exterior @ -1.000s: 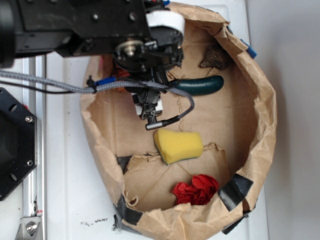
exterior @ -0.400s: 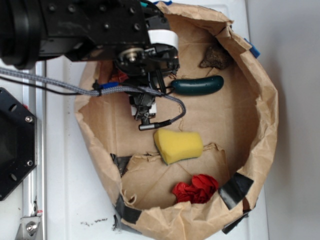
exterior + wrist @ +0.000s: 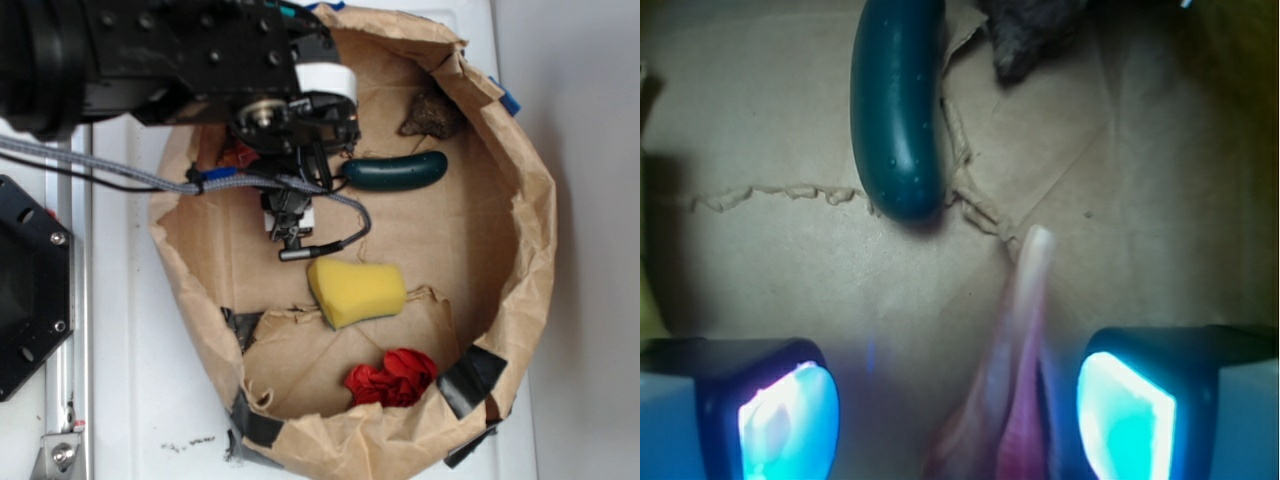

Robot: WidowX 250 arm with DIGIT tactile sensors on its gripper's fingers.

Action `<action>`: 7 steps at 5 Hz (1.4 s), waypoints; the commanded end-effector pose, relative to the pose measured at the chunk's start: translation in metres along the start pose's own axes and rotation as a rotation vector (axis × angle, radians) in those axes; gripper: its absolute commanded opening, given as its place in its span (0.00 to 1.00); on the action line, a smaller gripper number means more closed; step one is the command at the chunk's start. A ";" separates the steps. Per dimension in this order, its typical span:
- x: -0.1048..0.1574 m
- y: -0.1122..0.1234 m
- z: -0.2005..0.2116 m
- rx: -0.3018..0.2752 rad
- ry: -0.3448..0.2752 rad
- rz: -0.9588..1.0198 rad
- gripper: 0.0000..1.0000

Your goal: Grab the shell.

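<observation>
In the wrist view the shell [image 3: 1012, 380] lies on brown paper with its pale pointed tip away from me. Its pinkish ribbed body sits between my fingers, close to the right fingertip [image 3: 1125, 415] and well clear of the left one [image 3: 785, 420]. My gripper [image 3: 958, 410] is open around it, low over the paper. In the exterior view the arm [image 3: 200, 60] covers the shell, and only an orange patch [image 3: 238, 155] shows at its edge.
I am inside a brown paper bag with rolled-down walls [image 3: 520, 230]. A dark green cucumber [image 3: 395, 171] lies just beyond the shell's tip, a rough brown rock [image 3: 432, 115] past it. A yellow sponge [image 3: 357, 291] and a red cloth [image 3: 393, 379] lie nearer the front.
The arm has come lower into the bag and shifted a little, and the bag's left wall has been pushed outward. Over the last half second almost nothing has moved.
</observation>
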State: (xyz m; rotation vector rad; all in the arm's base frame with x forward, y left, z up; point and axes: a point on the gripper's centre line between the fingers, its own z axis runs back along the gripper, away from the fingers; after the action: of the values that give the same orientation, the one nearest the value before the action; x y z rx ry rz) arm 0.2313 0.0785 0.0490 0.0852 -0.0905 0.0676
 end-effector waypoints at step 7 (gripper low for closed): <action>-0.009 -0.001 -0.030 0.157 0.068 0.069 0.00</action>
State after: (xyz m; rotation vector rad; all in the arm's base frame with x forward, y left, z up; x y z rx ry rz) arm 0.2216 0.0809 0.0200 0.2372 -0.0036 0.1286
